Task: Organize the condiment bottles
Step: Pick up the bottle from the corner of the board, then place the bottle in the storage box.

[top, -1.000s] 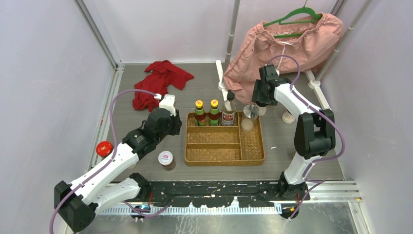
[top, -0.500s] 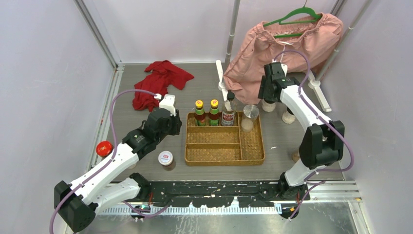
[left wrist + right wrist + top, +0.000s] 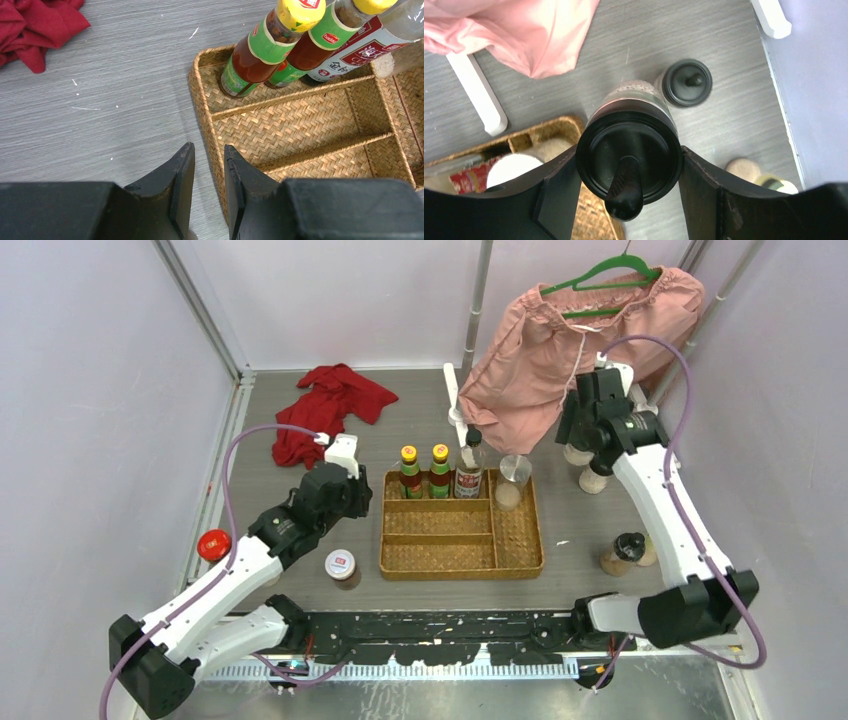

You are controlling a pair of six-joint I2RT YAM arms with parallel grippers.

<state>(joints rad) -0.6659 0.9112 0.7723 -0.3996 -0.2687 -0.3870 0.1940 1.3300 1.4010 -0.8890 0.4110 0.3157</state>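
Grey wood-grain worktop (image 3: 420,410) fills the booth, with a pink garment (image 3: 560,340) hanging at the back. The thing in hand is a black-lidded jar (image 3: 630,131). The right gripper (image 3: 627,156) is clamped on it, one finger pressed to each side of the lid. Whether its base is clear of the worktop cannot be made out.

Just beyond the fingertips a smaller black-lidded shaker (image 3: 686,82) stands alone, apart from the held jar. To this gripper's left, back toward the wrist, lies a corner of the wicker tray (image 3: 559,125), where a silver-lidded shaker (image 3: 514,468) stands in the end compartment. Farther that way, along the tray's back row, stand a clear bottle (image 3: 469,472) and two yellow-capped sauces (image 3: 252,60), upright and side by side.

The left gripper (image 3: 209,165) hovers low at the tray's other edge, its fingers narrowly parted with nothing between them. The sauces are ahead of it to the right. Beside its arm, a white-lidded jar (image 3: 341,565) and a red-lidded jar (image 3: 213,544) stand outside the tray.

The step appears to be bringing the black-lidded jar into the tray. The next move likely calls for carrying it left over the woven rim, keeping it upright. It should then go down into a free spot, clear of the silver-lidded shaker, and be released only once it is seated.
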